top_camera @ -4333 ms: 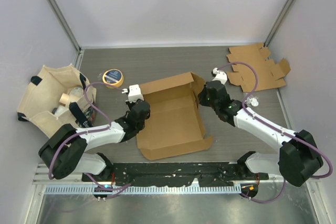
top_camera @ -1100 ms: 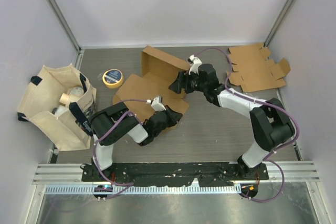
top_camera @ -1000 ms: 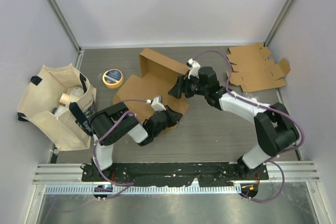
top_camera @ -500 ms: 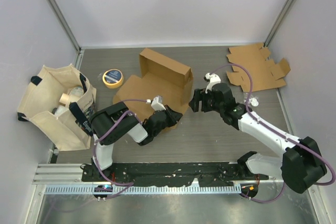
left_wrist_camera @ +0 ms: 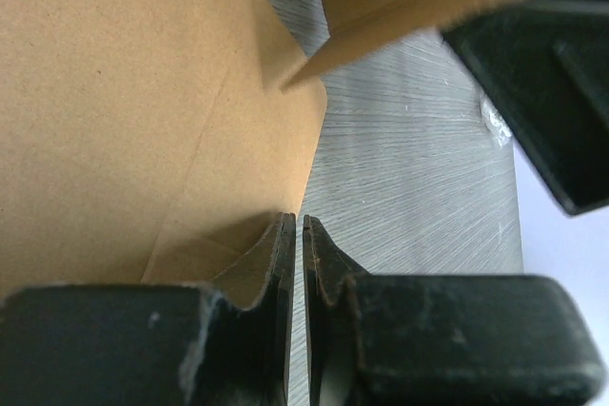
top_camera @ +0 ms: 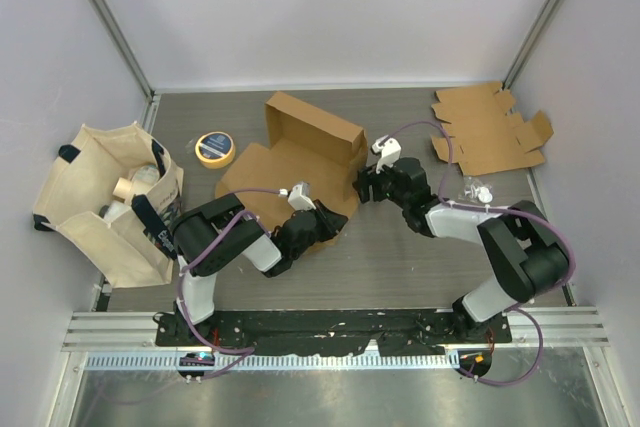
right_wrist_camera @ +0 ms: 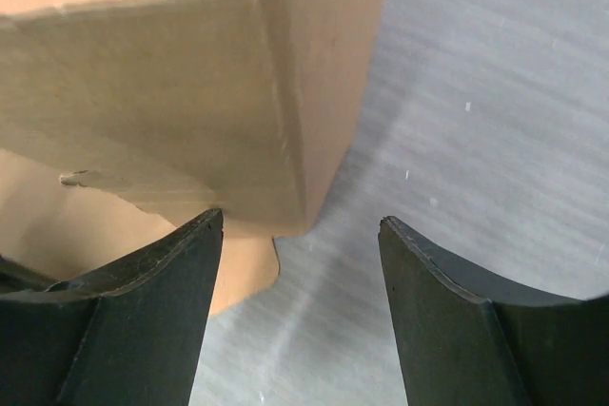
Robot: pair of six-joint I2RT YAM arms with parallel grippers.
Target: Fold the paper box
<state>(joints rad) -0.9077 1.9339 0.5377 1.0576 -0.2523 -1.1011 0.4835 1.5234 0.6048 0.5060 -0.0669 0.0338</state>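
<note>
A partly folded paper box (top_camera: 300, 162) of brown cardboard is being shown from above, lying near the middle of a grey bench (top_camera: 380, 267), with its base panel flat and its far wall and right side wall standing upright. The left gripper (left_wrist_camera: 295, 221) is being held low at the near right edge of the base panel, its fingers clenched almost together on that edge, and the cardboard is being curled up slightly where it meets them. The right gripper (right_wrist_camera: 300, 221) is being held released, its jaws spread wide on either side of the near right corner of the upright side wall, without the wall being touched. A second, unfolded sheet of cardboard (top_camera: 490, 132) is lying flat at the far right of the bench, well apart from the box. A roll of yellow tape (top_camera: 214, 147) is lying to the left of the box, and a canvas bag (top_camera: 100, 197) holding small items is sitting at the left edge.
</note>
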